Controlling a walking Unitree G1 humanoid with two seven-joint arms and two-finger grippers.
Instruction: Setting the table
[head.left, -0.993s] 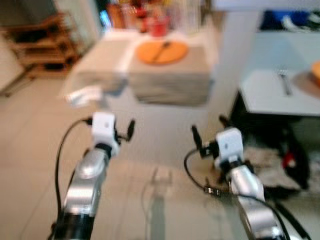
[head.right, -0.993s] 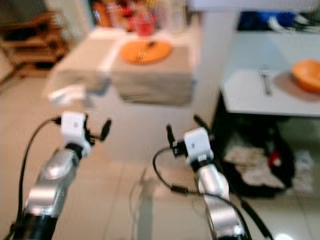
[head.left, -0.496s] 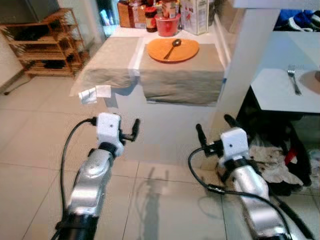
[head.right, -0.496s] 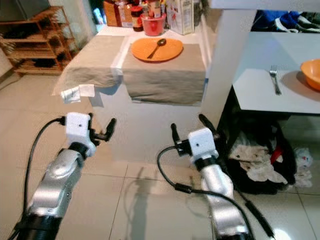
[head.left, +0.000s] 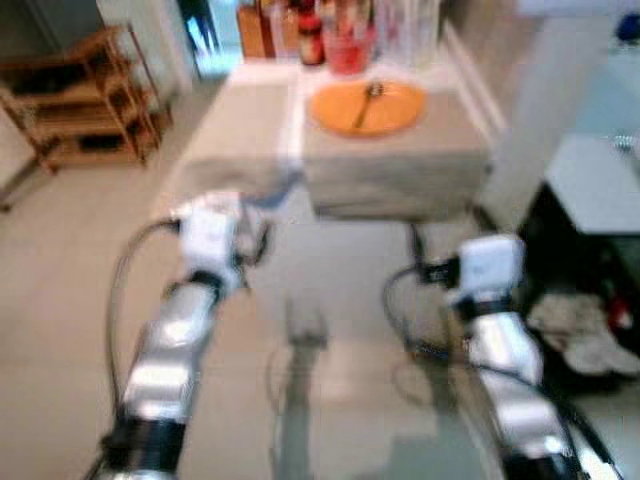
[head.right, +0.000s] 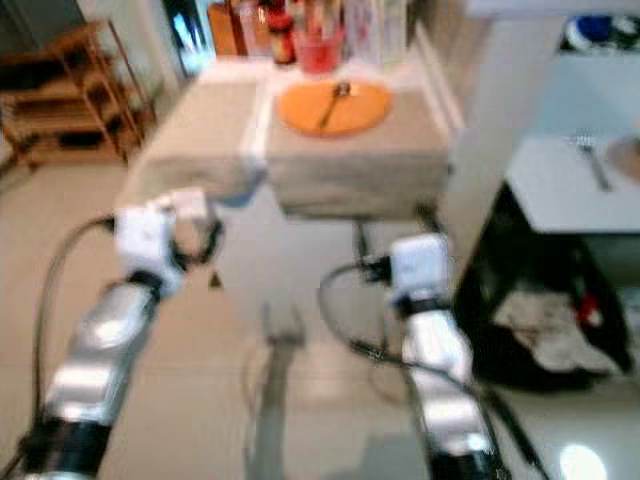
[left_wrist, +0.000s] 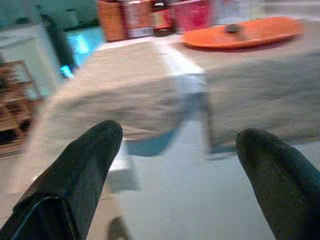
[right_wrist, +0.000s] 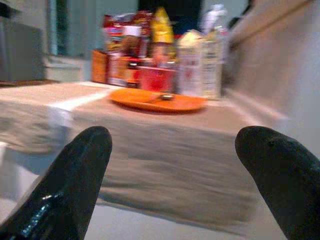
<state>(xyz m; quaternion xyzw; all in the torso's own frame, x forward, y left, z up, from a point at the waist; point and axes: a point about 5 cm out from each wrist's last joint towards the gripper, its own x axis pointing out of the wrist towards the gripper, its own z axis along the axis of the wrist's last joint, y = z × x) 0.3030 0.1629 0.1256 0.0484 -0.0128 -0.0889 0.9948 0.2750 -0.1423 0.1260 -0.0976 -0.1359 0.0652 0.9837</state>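
Though blurred, orange plate beyond right end effector

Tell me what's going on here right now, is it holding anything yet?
Nothing is held yet. The robot faces a low table draped in beige cloth, with an orange plate on it and a spoon lying on the plate. Jars and cartons stand behind the plate. The left end effector and right end effector are both open and empty, raised in front of the table's near edge, touching nothing. A fork lies on a white table to the right.
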